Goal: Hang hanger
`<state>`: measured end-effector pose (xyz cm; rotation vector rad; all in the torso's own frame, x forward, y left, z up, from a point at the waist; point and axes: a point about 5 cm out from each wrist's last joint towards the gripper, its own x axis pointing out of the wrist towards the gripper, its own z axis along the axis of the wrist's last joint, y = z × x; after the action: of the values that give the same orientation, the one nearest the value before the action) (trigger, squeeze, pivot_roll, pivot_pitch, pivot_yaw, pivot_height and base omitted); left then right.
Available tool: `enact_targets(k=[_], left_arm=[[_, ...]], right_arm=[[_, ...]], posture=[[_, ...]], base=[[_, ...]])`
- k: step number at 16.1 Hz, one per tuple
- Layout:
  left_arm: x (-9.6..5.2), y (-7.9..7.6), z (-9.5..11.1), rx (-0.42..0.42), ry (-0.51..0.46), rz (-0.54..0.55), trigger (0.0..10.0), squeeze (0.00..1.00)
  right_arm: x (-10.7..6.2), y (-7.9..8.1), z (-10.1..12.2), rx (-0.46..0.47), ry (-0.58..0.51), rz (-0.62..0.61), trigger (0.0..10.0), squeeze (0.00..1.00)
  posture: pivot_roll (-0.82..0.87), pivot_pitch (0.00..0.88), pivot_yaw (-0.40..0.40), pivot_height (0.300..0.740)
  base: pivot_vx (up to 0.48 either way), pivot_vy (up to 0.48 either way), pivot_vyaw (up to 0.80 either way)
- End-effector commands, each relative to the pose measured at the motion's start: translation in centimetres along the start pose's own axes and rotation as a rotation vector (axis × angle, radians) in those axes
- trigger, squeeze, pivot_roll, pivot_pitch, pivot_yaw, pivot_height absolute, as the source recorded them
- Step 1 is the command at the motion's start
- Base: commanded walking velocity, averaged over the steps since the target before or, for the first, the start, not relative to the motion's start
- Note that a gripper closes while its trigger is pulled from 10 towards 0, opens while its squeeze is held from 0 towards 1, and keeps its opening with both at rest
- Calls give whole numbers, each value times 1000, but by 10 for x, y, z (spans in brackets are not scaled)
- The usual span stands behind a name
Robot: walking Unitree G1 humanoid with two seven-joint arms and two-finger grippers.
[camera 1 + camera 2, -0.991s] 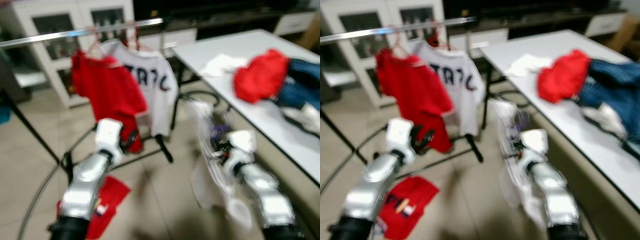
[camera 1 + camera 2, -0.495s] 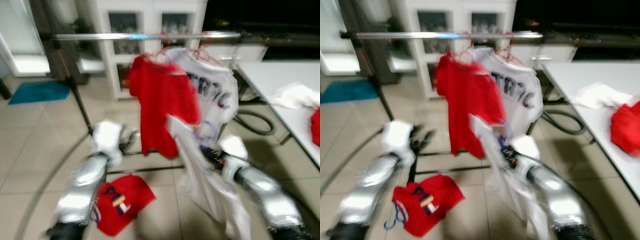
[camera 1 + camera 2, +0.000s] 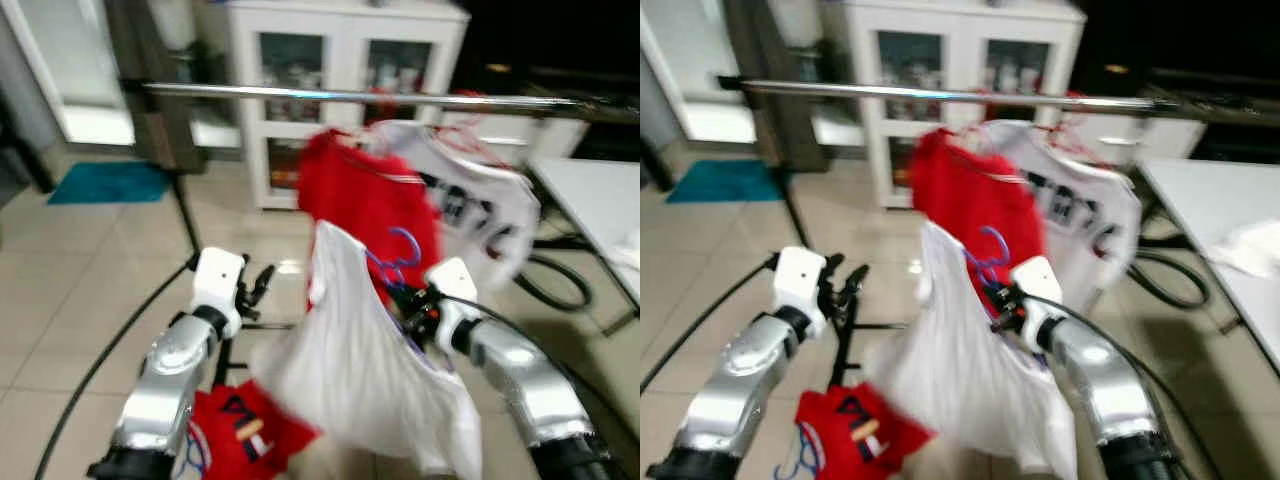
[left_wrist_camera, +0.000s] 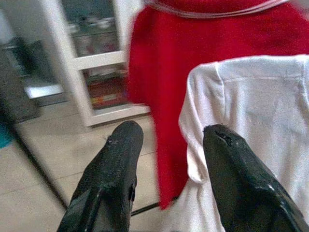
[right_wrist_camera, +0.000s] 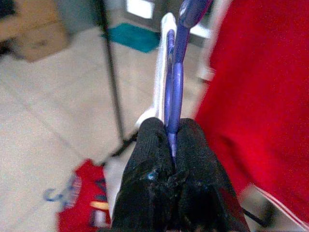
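My right gripper (image 3: 405, 305) is shut on a purple hanger (image 3: 397, 258) that carries a white shirt (image 3: 350, 370); in the right wrist view the fingers (image 5: 159, 159) pinch the purple hanger (image 5: 175, 82) at its neck. The shirt hangs in front of me, below the silver rail (image 3: 350, 97). A red shirt (image 3: 365, 205) and a white printed shirt (image 3: 480, 205) hang on that rail. My left gripper (image 3: 258, 290) is open and empty, to the left of the white shirt; its fingers (image 4: 116, 164) point at the white shirt (image 4: 251, 125) and red shirt (image 4: 193, 72).
A red garment with a hanger (image 3: 240, 435) lies on the tiled floor by the rack's black base tube (image 3: 110, 350). A white glass-door cabinet (image 3: 330, 60) stands behind the rail. A white table corner (image 3: 600, 210) is at the right, a teal mat (image 3: 105, 182) at far left.
The camera has swung left toward the rack, so the table slid out to the right. My right gripper has moved the hanger and white shirt a little, at about the same height.
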<state>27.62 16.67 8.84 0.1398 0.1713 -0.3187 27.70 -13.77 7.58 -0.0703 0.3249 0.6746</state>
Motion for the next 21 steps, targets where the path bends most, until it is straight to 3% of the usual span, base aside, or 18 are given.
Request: enact_targets(k=[1,12,20,21], left_arm=[[2,-2,6,7,-21,-10,10000,0],[-1,-1,4,14,-18,-11,10000,0],[-11,-5,10,94,-28,-163,10000,0],[-14,-2,15,102,-47,-168,10000,0]], right_arm=[[-5,-7,10,-28,-24,-18,10000,0],[6,-6,37,-26,-62,-8,10000,0],[35,-13,91,-20,-103,-89,10000,0],[45,-15,108,-18,-125,-120,10000,0]], posture=[[-60,0,-16,740],[-55,0,-23,740],[-44,3,-32,740],[-39,4,-43,740]], base=[[382,0,0],[335,0,0],[0,0,0],[0,0,0]])
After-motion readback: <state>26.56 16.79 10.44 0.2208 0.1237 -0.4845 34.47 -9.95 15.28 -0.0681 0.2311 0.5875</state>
